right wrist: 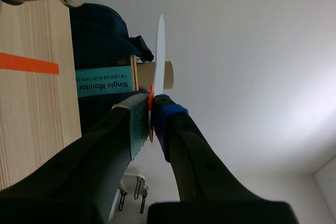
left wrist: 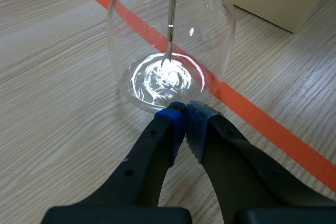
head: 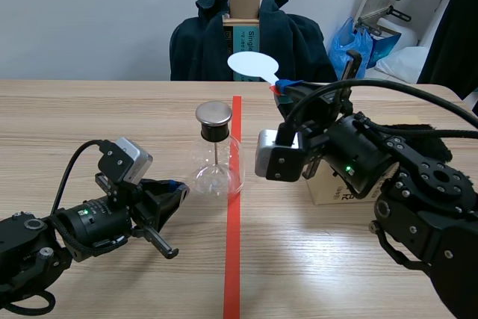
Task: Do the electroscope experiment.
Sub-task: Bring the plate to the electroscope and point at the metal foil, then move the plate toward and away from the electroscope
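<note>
2 arms show in the scene view: the left fingers (head: 170, 198) sit low over the worktop (head: 89, 110), tips just beside the glass electroscope (head: 217, 173) standing by the red tape line (head: 233, 259), while the right fingers (head: 288, 83) hold a white disc (head: 252, 65) raised above and aside of its metal cap (head: 213, 113). Left wrist view: the left fingers (left wrist: 172, 125) are pressed together on nothing, seemingly touching the electroscope (left wrist: 163, 77) at its base. Right wrist view: the right fingers (right wrist: 168, 115) pinch the disc's red handle (right wrist: 151, 94).

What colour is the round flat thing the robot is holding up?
The disc is white; the scene view shows it best.
</note>
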{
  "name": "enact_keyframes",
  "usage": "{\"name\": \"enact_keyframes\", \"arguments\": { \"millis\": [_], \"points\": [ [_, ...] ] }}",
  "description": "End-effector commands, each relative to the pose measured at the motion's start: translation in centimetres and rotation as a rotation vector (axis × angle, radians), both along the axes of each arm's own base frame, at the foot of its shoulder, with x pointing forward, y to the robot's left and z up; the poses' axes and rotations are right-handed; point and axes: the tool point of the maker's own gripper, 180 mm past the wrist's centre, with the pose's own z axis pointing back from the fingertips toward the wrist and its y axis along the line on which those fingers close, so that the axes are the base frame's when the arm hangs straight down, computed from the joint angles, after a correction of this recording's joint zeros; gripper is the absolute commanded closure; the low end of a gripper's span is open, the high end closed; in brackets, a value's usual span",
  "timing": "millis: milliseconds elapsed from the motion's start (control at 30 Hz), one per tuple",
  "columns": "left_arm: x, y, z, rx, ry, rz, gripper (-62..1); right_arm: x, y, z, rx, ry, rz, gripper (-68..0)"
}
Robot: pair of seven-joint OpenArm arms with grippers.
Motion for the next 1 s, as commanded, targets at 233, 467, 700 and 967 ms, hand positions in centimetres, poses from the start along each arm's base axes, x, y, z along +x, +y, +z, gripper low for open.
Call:
{"name": "enact_keyframes", "arguments": {
  "millis": [233,467,700,967],
  "points": [
    [0.8,-0.2,1.4,-0.03,-0.04,0.004,-3.2,-0.3,-0.1,-0.6,-0.014,0.016,0.032,-0.8],
    [0.8,-0.2,1.4,-0.03,-0.04,0.004,-3.2,-0.5,-0.1,-0.8,-0.015,0.023,0.037,-0.8],
    [0.8,-0.2,1.5,-0.031,-0.041,0.004,-3.1,-1.7,1.0,-1.1,-0.023,0.035,0.121,-0.8],
    [0.8,-0.2,1.5,-0.031,-0.041,0.004,-3.1,-3.0,2.2,-1.2,-0.04,0.025,0.219,-0.8]
  ]
}}
